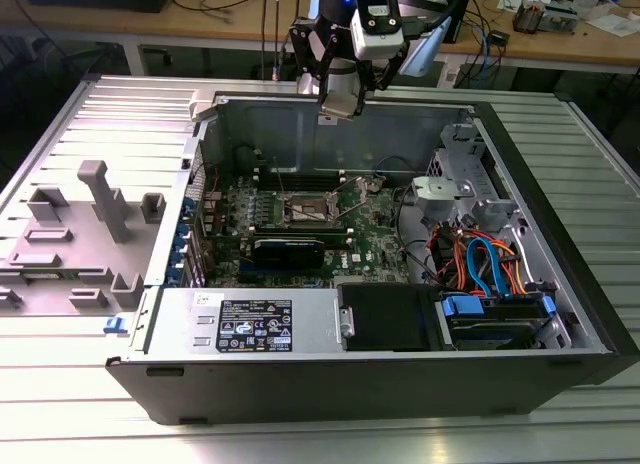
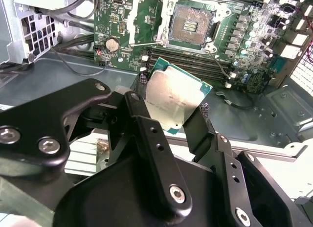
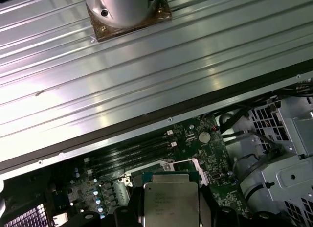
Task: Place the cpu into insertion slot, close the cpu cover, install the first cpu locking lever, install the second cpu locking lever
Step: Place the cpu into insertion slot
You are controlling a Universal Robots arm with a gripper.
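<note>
- While the first step, placing the cpu, is in hand, the open computer case (image 1: 400,369) lies on the ribbed surface (image 1: 300,434) with its green motherboard (image 1: 375,234) exposed.
- High over the case's far wall in the exterior view, the hand (image 1: 342,102) is clamped on the cpu (image 2: 175,97). Its fingers (image 2: 142,114) press opposite edges, and the cpu hangs in the air, well apart from the motherboard.
- Down on the motherboard, the insertion slot (image 2: 190,24) is bare with its contact field uncovered. The cpu cover (image 2: 133,21) seems to be swung up beside it.
- By my judgement, seating the cpu calls for squaring it to the slot's rim and bringing it down level, with no sliding across the contacts.
- Hidden or unclear are the cpu's underside and its corner marking. In the first wrist view the cpu seems to cover part of the insertion slot.
</note>
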